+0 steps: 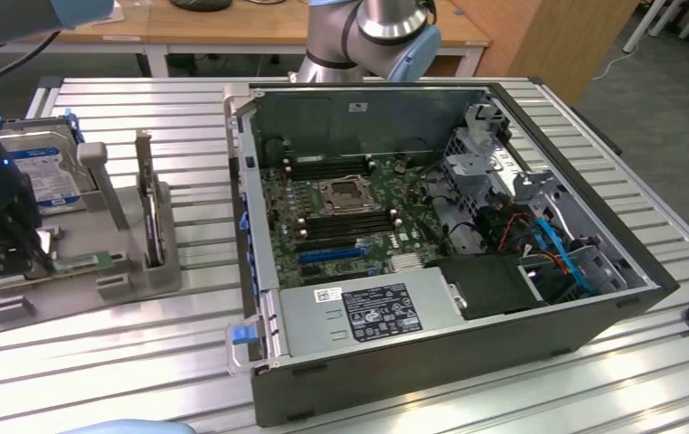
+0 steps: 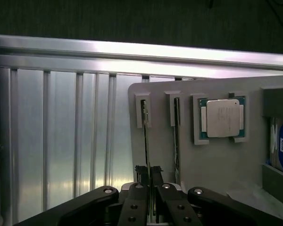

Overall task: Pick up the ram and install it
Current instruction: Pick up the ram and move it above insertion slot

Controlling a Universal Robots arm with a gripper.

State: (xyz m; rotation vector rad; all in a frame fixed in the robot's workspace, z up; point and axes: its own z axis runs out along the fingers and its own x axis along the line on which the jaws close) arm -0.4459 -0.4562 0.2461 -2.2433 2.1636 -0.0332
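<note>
The ram (image 2: pixel 145 136) is a thin green stick held on edge above a slot of the grey holder (image 2: pixel 217 165). In the exterior view the ram (image 1: pixel 89 263) is above the holder's (image 1: pixel 139 280) front at the view's left. My gripper (image 2: pixel 148 170) has its two fingers pressed against the stick's sides near one end, shut on it. The exterior view has the gripper (image 1: pixel 16 258) low over the holder's left end. The open computer case (image 1: pixel 634 271) lies to the exterior view's right, with the motherboard's (image 1: pixel 333 208) dark memory slots (image 1: pixel 320 167) exposed.
A second thin stick (image 2: pixel 177 136) stands in the neighbouring slot. On the same holder are a silver CPU (image 2: pixel 222 117), a hard drive (image 1: pixel 49 176) and an upright card (image 1: pixel 146 194). The slatted metal table (image 1: pixel 139 362) carries everything. The arm's base (image 1: pixel 369 41) rises behind the case.
</note>
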